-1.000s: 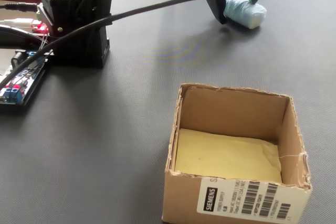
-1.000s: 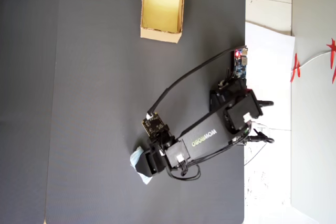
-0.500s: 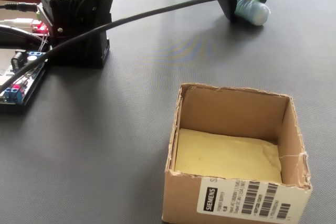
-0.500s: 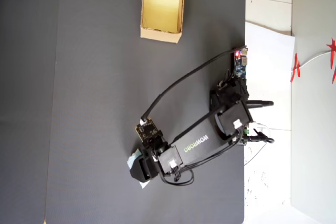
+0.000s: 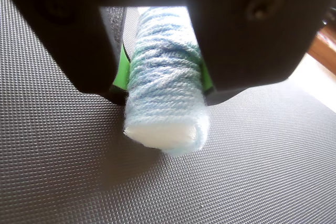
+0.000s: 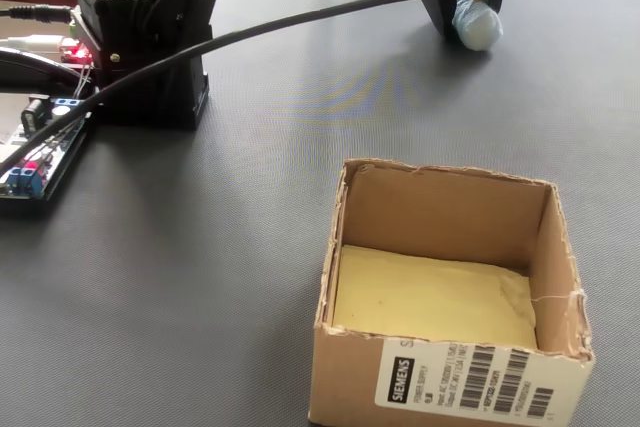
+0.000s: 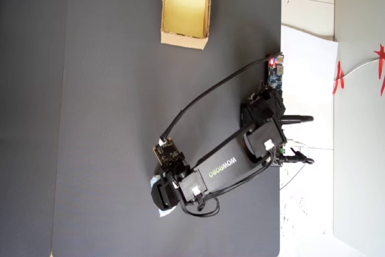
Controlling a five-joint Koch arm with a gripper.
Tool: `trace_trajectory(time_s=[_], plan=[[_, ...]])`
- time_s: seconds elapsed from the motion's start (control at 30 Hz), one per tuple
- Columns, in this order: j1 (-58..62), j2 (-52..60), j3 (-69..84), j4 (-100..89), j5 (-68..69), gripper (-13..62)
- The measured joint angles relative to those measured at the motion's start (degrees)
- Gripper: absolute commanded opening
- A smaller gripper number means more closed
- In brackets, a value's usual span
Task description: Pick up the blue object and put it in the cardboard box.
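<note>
A dark grey textured mat covers the table, giving small things a grippy, non-slip bed to sit on. On it, in the overhead view, the black arm reaches out from its base near the mat's right edge toward the lower middle. The cardboard box stands well apart from it, at the top of the mat, its top open and its yellowish floor bare, so it is ready to receive something dropped from above. In the fixed view the box fills the foreground, with a printed barcode label on its near wall, and a black cable arcs over the mat to the camera board on the wrist. The gripper is clenched on the blue object, a stubby roll of pale blue yarn: the wrist view shows the two dark jaws pressing its sides, with its whitish end poking out below. The roll seems to hang just clear of the mat, though that is hard to judge. The carry to the box looks not yet begun.
</note>
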Motion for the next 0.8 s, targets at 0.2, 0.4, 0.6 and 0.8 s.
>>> trace_trajectory(time_s=[0.2, 0.4, 0.6, 0.8], plan=[[0.44, 3.87, 5.19, -6.94, -0.97, 4.5], [3.08, 10.72, 14.41, -13.54, -1.32, 4.5], [6.86, 23.55, 28.56, -20.30, -1.32, 4.5], [10.20, 36.47, 39.11, -24.43, -1.14, 4.5]])
